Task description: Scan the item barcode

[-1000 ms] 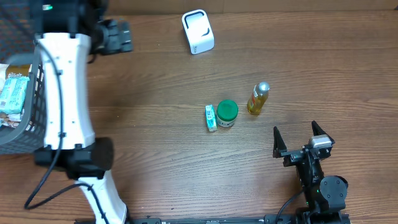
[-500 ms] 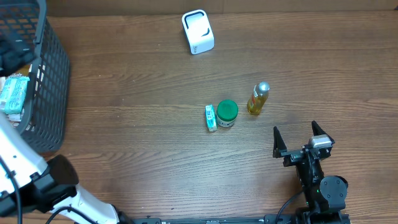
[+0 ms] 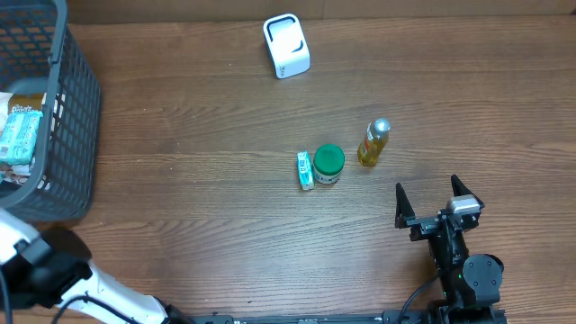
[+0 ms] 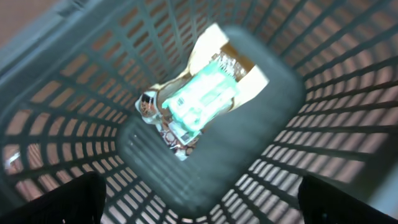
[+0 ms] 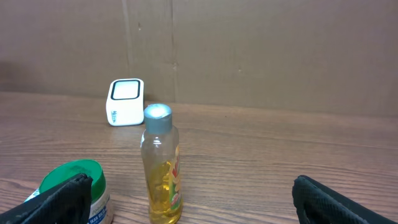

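Since a second ago the left arm (image 3: 40,265) has swung away from the counter: its white link, which lay along the basket's edge, now shows only at the lower left corner of the overhead view. Its claw (image 4: 199,193) looks down at a slant into the dark grey plastic lattice basket (image 3: 72,108), its fingers spread as wide as they go with nothing between them. A mint-green packet (image 4: 202,99) lies on other wrappers at the basket's bottom, blurred.

The right arm is unmoved at the near right edge, its claw (image 3: 427,193) low, level, wide open and empty, facing the items.

On the brown wood-grain counter (image 3: 198,216), a clear bottle of yellow liquid with a silver cap (image 3: 373,144) stands upright. Left of it stands a green-lidded jar (image 3: 328,165), with a small green and white box (image 3: 305,170) touching its left side. The white block-shaped barcode scanner (image 3: 286,46) sits at the far edge, well apart. A plain brown wall (image 5: 261,56) rises behind.
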